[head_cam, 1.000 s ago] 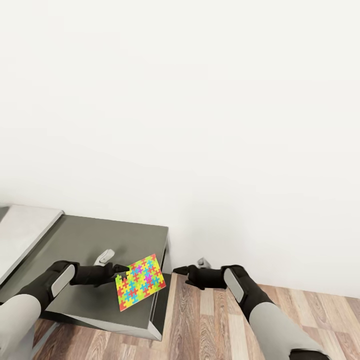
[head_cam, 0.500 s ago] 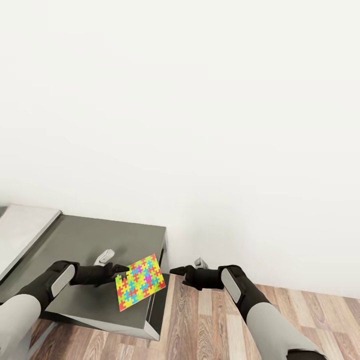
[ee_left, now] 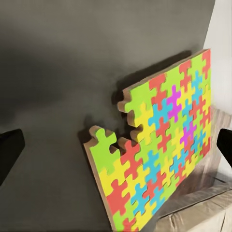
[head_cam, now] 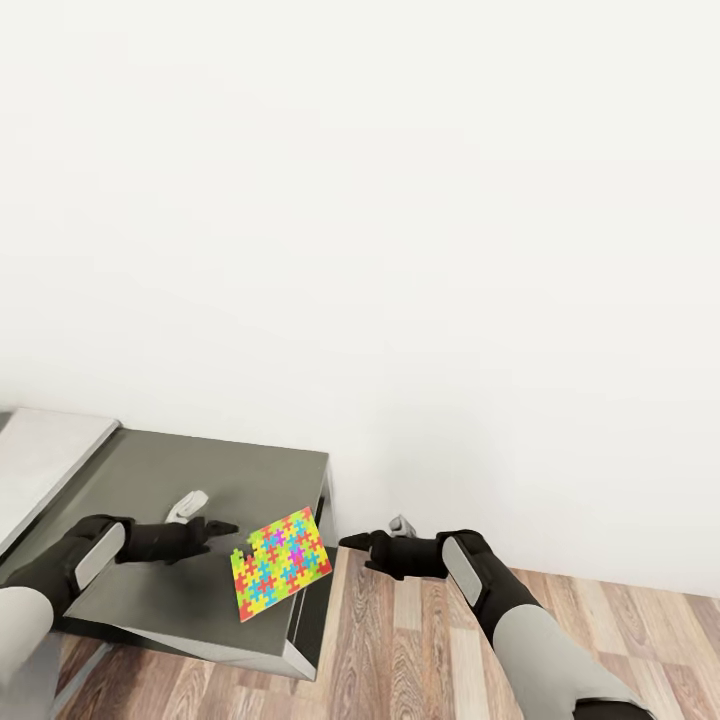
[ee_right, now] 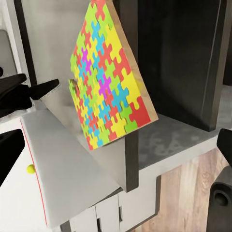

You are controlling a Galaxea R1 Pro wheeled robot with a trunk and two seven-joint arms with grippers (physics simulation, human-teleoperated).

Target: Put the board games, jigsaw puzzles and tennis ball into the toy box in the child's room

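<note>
A jigsaw puzzle point(head_cam: 280, 562) of red, yellow, blue and green pieces stands tilted over the right end of the table's dark grey surface point(head_cam: 200, 470). Whether it rests on anything I cannot tell. My left gripper point(head_cam: 215, 520) is open, a short way left of the puzzle and not touching it. In the left wrist view the puzzle point(ee_left: 159, 150) lies between the spread fingertips point(ee_left: 9, 147). My right gripper point(head_cam: 365, 537) hangs open over the floor just right of the table's end, pointing at the puzzle point(ee_right: 108, 79). A tiny yellow-green tennis ball point(ee_right: 30, 168) shows far off.
The table's pale grey top point(head_cam: 40, 450) runs off at the left. A plain white wall point(head_cam: 400, 250) rises behind. Wooden floor point(head_cam: 420, 650) lies to the right of the table and below it.
My left gripper has let go of the jigsaw puzzle and drawn back to the left. The puzzle has kept its place and tilt. The right arm has barely moved.
</note>
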